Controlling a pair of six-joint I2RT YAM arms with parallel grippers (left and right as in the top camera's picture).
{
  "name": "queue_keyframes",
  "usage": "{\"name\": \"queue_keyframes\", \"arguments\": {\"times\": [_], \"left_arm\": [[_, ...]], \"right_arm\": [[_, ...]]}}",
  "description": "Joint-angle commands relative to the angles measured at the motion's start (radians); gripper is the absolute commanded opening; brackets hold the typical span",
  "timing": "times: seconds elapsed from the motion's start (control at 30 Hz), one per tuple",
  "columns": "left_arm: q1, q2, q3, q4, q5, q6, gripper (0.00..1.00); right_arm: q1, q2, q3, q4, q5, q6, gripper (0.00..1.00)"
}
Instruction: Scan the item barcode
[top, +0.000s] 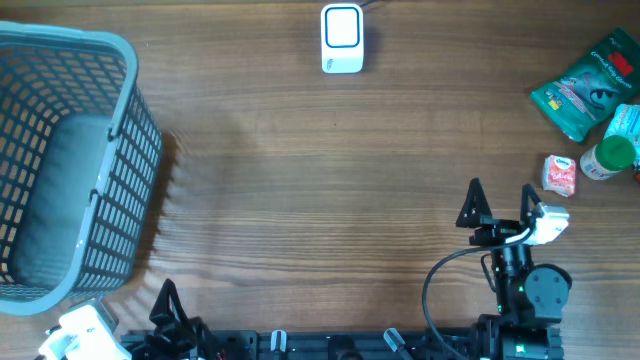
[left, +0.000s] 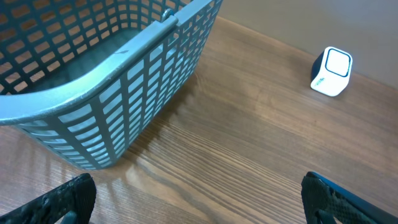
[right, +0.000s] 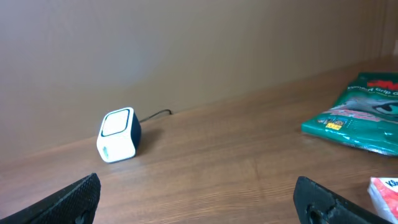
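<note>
The white barcode scanner (top: 341, 38) stands at the table's far edge, its cable trailing behind; it also shows in the left wrist view (left: 331, 70) and the right wrist view (right: 118, 143). The items lie at the far right: a green packet (top: 590, 85) (right: 360, 112), a small red-and-white carton (top: 560, 175) (right: 385, 190) and a green-capped bottle (top: 612, 150). My right gripper (top: 501, 190) (right: 199, 202) is open over bare wood, left of the carton and touching nothing. At the near left edge my left gripper (left: 199, 199) is open and empty beside the basket.
A grey-blue mesh basket (top: 120, 150) (left: 124, 74) with nothing visible inside fills the left side of the table. A black cable (top: 435, 285) loops beside the right arm's base.
</note>
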Motion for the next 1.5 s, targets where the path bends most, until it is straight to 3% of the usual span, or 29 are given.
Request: {"name": "queue_keyframes", "arguments": {"times": [0.0, 0.97, 1.13, 1.33, 1.4, 1.47], "left_arm": [[0.006, -0.005, 0.000, 0.003, 0.004, -0.002, 1.00], [-0.018, -0.011, 0.000, 0.003, 0.003, -0.001, 1.00], [-0.018, -0.032, -0.032, 0.354, 0.129, -0.001, 1.00], [-0.048, -0.158, -0.551, 1.067, 0.304, -0.001, 1.00], [-0.067, -0.225, -0.726, 1.233, 0.309, -0.002, 1.00], [-0.075, -0.222, -0.823, 1.304, 0.314, -0.002, 1.00]], "right_arm": [[0.002, 0.019, -0.001, 0.002, 0.021, -0.018, 1.00], [0.002, 0.021, -0.001, 0.002, 0.021, -0.017, 1.00], [0.002, 0.021, -0.001, 0.002, 0.021, -0.017, 1.00], [0.002, 0.021, -0.001, 0.002, 0.021, -0.017, 1.00], [0.002, 0.021, -0.001, 0.002, 0.021, -0.017, 1.00], [0.002, 0.021, -0.001, 0.002, 0.021, -0.017, 1.00]]}}
